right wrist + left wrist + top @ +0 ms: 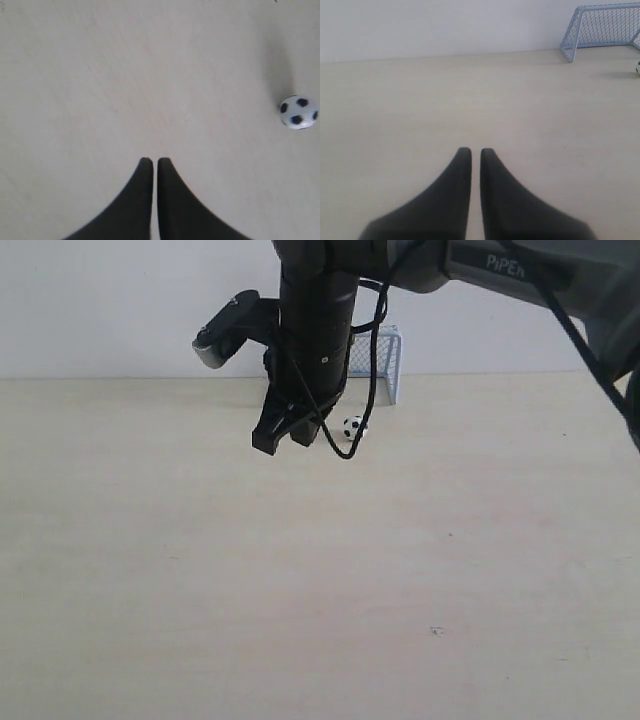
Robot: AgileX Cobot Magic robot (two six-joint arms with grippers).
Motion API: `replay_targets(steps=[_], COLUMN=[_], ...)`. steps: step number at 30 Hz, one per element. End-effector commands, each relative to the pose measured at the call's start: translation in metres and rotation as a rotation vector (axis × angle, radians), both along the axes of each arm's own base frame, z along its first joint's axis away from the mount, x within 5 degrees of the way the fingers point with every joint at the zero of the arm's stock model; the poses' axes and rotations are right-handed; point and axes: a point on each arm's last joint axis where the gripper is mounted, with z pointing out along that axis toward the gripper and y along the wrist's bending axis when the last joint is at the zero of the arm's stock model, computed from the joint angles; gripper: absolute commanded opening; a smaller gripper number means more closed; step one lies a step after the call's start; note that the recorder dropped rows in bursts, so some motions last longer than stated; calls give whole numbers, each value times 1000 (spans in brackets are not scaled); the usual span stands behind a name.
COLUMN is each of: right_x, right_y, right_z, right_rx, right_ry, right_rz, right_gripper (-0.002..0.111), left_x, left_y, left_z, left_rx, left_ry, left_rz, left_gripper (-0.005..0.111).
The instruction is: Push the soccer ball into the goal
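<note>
The soccer ball (354,426), tiny and white with black patches, rests on the pale table a short way in front of the goal (387,358), a pale blue frame with mesh by the back wall. My right gripper (283,438) hangs shut and empty just left of the ball, not touching it. In the right wrist view its fingertips (152,160) are closed and the ball (298,112) lies off to one side. My left gripper (475,150) is shut and empty, far from the goal (602,25). The ball (638,69) just shows at that picture's edge.
The pale wooden table (320,580) stretches wide and bare toward the front. A white wall (120,300) stands right behind the goal. The right arm's black cable (360,390) loops down beside the ball.
</note>
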Motion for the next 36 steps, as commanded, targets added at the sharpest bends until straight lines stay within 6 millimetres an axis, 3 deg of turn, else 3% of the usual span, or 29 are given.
replay_targets(steps=[1,8,19,36], right_x=[-3,-11,-41,-85], right_y=[-5,-12,-41,-93], right_z=[18,34,47,49], right_rx=[8,24,7,-25], right_ry=[-33,-51,-69,-154], right_rz=[-5,-8,-29,-117], right_gripper=[0,0,0,0], left_x=[0,0,0,0], left_y=[-1,-1,-1,-1], left_z=[3,3,3,3], left_rx=[-16,-16,-16,-16], left_ry=[-18,-18,-18,-18], left_rz=[-6,-6,-6,-6], left_gripper=[6,6,6,6])
